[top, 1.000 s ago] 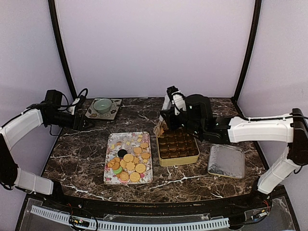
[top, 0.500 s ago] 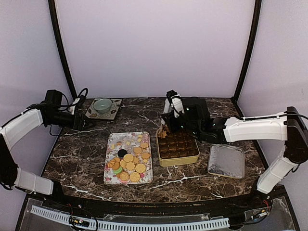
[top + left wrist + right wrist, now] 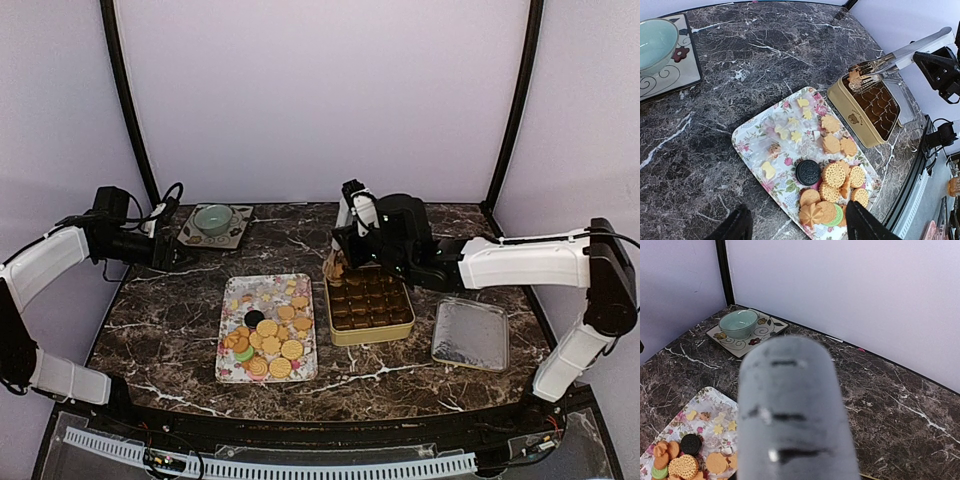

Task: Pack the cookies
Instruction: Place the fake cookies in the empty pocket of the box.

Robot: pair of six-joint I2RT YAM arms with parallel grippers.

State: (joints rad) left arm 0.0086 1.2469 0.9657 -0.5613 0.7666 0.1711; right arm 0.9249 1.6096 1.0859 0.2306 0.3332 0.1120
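I saw the cookies [image 3: 835, 175] lying flat and overlapping at the near end of the floral tray [image 3: 755, 145]. Most were golden rounds, with a dark brown cookie [image 3: 808, 171] and a green cookie [image 3: 243, 353]. One golden cookie [image 3: 855, 76] sat pinched in tongs [image 3: 890, 57] above the tin [image 3: 860, 127].

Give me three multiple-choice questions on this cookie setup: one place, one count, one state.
1. The gold tin stands where from the floral tray? A) left B) right C) on it
2. How many times does a dark cookie appear on the tray? A) one B) three C) five
3. The tongs are: A) lying flat B) pinching a cookie C) in a bowl
Answers: B, tin sits right of tray; A, only one dark cookie shows; B, a cookie sits between their tips.
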